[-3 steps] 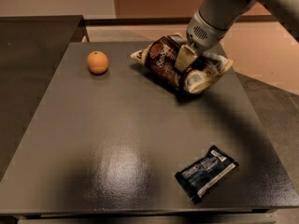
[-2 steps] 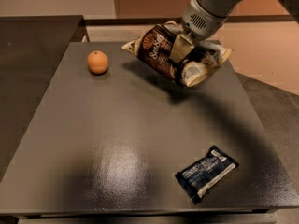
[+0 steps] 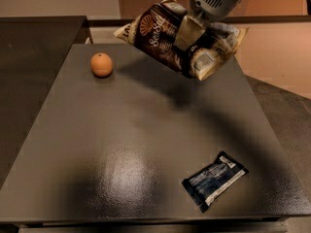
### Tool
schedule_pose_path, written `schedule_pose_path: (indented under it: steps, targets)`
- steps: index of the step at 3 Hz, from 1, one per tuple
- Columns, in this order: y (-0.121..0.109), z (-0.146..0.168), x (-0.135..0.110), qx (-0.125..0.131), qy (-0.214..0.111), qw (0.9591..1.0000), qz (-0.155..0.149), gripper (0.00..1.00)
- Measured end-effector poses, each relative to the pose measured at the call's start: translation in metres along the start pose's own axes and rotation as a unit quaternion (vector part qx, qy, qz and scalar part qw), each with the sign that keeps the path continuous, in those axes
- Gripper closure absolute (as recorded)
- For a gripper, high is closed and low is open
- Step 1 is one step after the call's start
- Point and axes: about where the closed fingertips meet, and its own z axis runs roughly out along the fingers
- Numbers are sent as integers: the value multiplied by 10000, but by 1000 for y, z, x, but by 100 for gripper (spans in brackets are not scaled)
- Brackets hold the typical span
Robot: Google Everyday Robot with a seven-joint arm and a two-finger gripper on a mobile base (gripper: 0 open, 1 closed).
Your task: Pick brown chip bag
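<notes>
the gripper (image 3: 188,37) was at the far right part of the scene, above the far edge of the dark table (image 3: 121,130). its grey round body was cut by the top border of the view, and one pale finger (image 3: 187,30) showed across the front of the brown chip bag (image 3: 155,35). the fingers were closed on the bag at about its middle, and the bag was crumpled there. the bag was in the air, not touching the table, and it hung tilted: its left end with the cream edge pointed to the far left, and its white panel was lower, just below the gripper. a soft shadow (image 3: 180,93) lay on the table under the bag. an orange (image 3: 101,64) rested on the table at the far left, well apart from the bag. a small black and blue packet (image 3: 215,180) lay flat at the near right, turned at an angle to the table edge.
</notes>
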Motion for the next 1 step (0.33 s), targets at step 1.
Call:
schedule_pose_path:
  steps: [1]
  targets:
    - [0, 0, 0, 0, 0, 10000, 0, 100]
